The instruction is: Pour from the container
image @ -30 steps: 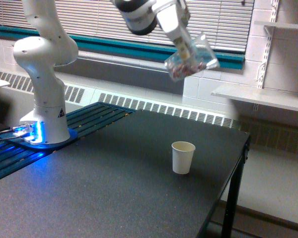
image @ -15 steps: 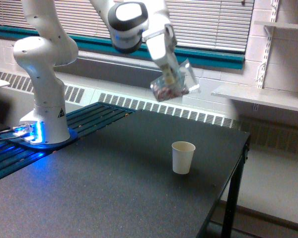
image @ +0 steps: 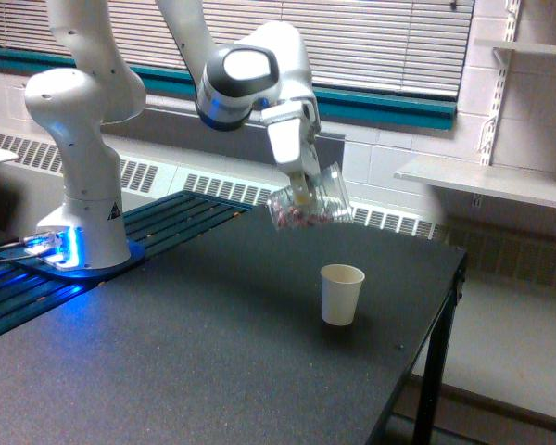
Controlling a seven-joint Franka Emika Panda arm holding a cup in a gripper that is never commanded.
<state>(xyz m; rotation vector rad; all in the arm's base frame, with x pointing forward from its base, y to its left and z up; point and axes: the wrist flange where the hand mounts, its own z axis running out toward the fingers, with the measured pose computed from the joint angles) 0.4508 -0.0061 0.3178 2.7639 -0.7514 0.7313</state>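
Black, speckled bench (image: pixel 185 371) filling the lower frame, its far right corner just below the wall heater, right edge dropping to a dark leg. White arm (image: pixel 83 120) bolted at the far left edge on a blue-lit base, thick column rising out of frame, forearm coming back down toward the middle and ending in a grey-and-white wrist. Below the wrist, gripper (image: pixel 301 190) clamped on the container (image: pixel 310 206), fingers closed against its wall; exact contact blurred. Container held in the air, well above the bench top, tilted hard over, base toward the exterior view's left, mouth higher than base; small dark reddish bits gathered in the low end. Handle not made out in the blur. Off-white paper cup (image: pixel 341 294) standing upright on the bench toward the right edge, nearer the far right corner than the near one, open mouth up, below and slightly to the exterior view's right of the container, clear of it. Inside of the cup not visible.
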